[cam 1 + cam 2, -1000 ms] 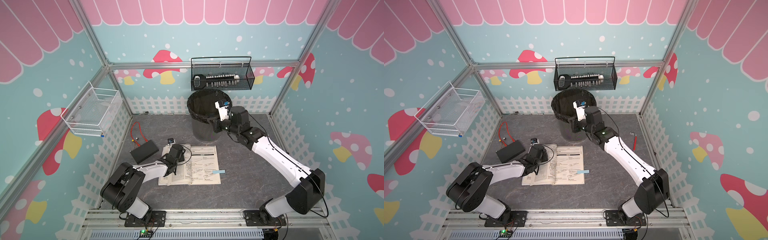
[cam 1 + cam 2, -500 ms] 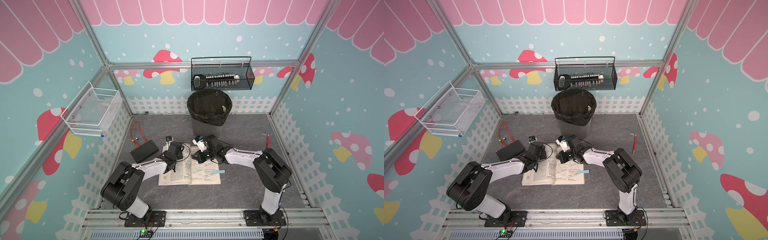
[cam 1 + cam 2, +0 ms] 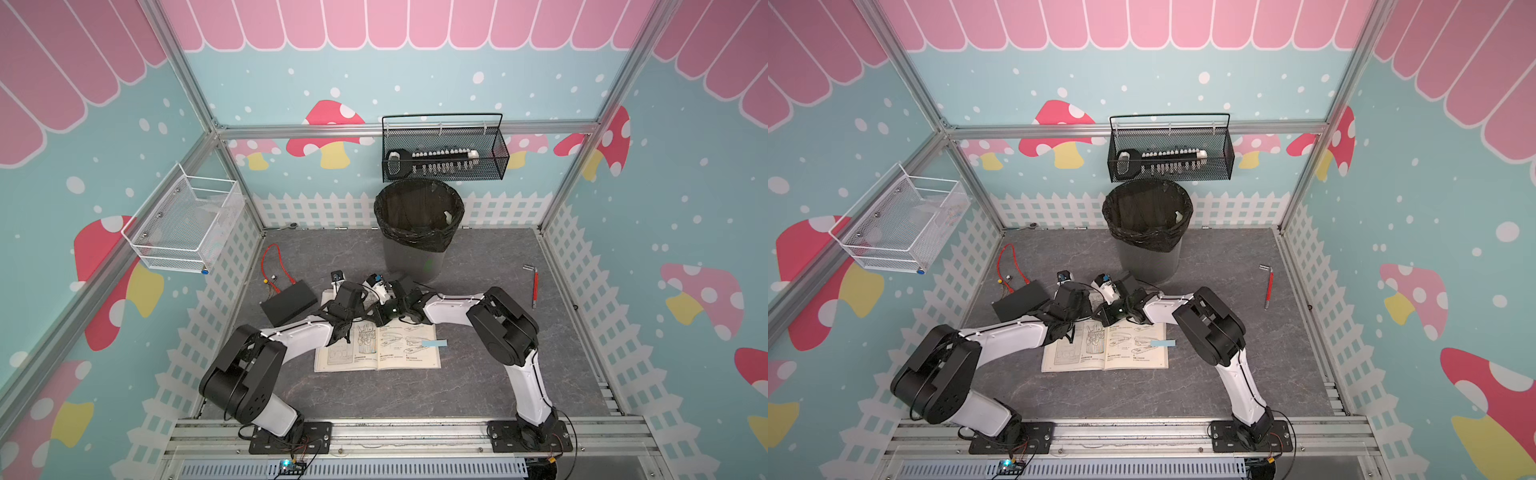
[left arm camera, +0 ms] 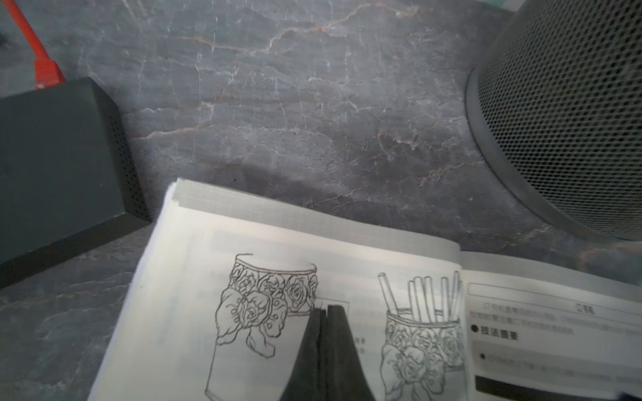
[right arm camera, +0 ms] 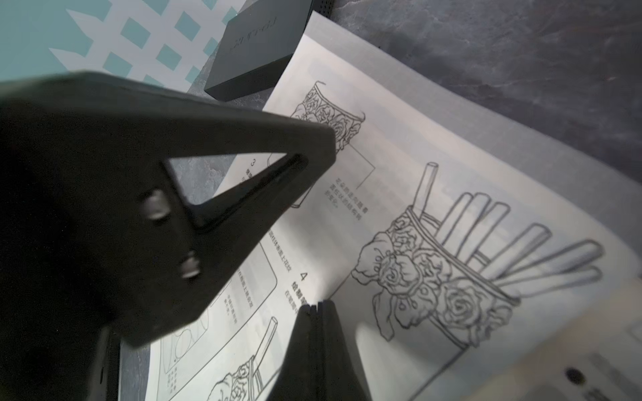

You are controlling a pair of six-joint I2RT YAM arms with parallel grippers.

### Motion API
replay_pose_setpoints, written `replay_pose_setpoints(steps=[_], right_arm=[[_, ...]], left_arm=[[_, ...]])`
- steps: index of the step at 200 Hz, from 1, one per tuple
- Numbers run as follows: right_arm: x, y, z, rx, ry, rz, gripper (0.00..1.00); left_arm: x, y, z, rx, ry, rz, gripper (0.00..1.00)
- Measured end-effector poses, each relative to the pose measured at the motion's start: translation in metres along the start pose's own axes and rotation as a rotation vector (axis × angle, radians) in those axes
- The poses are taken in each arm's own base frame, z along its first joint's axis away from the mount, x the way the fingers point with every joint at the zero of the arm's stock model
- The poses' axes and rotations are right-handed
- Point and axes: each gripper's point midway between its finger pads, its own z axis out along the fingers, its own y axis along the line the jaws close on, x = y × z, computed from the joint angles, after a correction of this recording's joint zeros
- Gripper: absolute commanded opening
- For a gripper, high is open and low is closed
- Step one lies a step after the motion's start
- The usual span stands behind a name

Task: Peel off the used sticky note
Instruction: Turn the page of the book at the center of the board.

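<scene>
Right arm's back from the bin (image 3: pixel 417 257): a second ago it was up over the rim, now it's folded low at the far edge of the open book (image 3: pixel 411 361). The right fingers (image 5: pixel 330 330) are pinched together with nothing between them, over the left page beside the left fingers (image 4: pixel 338 330). Those haven't budged and are closed and empty too, tips by the rose drawing. The blue sticky note (image 3: pixel 434 343) hasn't moved: stuck at the right page's outer edge, poking out over the tabletop (image 3: pixel 478 257), apart from both sets of fingers.
</scene>
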Motion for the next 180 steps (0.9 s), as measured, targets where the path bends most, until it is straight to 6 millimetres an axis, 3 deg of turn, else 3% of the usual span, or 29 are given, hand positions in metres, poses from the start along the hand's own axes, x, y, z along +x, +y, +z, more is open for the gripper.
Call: replay_pose_setpoints(steps=[21,38,59,85,126,180], right_arm=[[0.0,0.0,0.004,-0.012,0.001,0.002,0.0],[-0.001,0.0,0.005,-0.015,-0.002,0.001,0.0],[-0.001,-0.001,0.005,-0.015,-0.002,0.0,0.0],[-0.001,-0.001,0.005,-0.015,-0.002,0.001,0.0],[-0.002,0.0,0.006,-0.019,-0.001,0.004,0.0],[-0.005,0.0,0.011,-0.03,0.001,0.003,0.0]], left_arm=[[-0.034,-0.011,-0.031,0.076,-0.091,-0.032,0.0],[-0.06,-0.024,-0.069,0.184,-0.179,-0.059,0.0],[-0.063,-0.037,-0.108,0.324,-0.222,-0.072,0.0],[-0.023,-0.047,-0.13,0.481,-0.141,-0.104,0.0],[0.065,-0.058,-0.131,0.611,0.109,-0.134,0.0],[0.116,-0.07,-0.123,0.665,0.276,-0.215,0.0]])
